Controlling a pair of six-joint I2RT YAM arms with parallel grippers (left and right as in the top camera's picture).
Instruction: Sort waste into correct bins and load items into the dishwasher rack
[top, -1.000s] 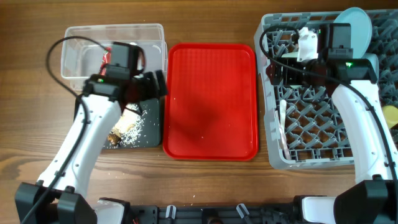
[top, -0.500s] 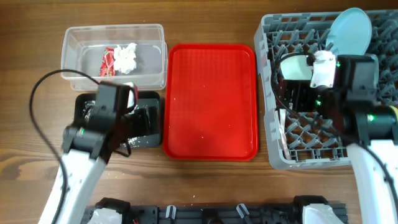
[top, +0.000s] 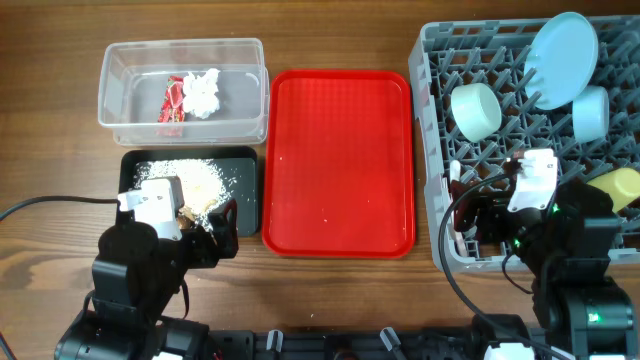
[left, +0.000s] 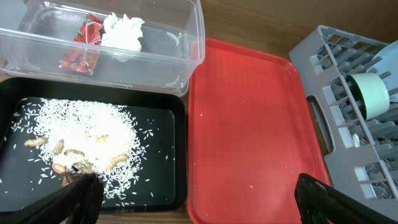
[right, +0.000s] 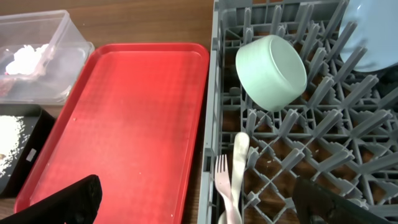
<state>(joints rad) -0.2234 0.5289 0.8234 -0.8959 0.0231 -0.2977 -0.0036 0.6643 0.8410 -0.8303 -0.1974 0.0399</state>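
The clear tub (top: 182, 62) holds the red wrapper (top: 174, 98) and the white tissue (top: 203, 93); both also show in the left wrist view, wrapper (left: 81, 46) and tissue (left: 124, 32). The black tray (top: 240, 165) holds rice and brown scraps (top: 190, 190), (left: 81, 140). The grey rack (top: 430, 150) holds the blue plate (top: 562, 45), pale green bowl (top: 476, 110), small blue bowl (top: 590, 112), yellow cup (top: 620, 185), and the fork (right: 224, 180) and spoon (right: 240, 155). My left gripper (left: 199, 199) is open and empty near the black tray's front. My right gripper (right: 199, 202) is open and empty over the rack's front left.
A large flat red tray (top: 340, 160) lies between the bins and the rack, with only a few crumbs on it. Both arms are drawn back at the table's front edge. Bare wood lies left of the bins.
Both arms have pulled back to the table's front edge. The left arm left the tub but is still over the black tray's front; the right arm left the rack, uncovering the bowls and cup.
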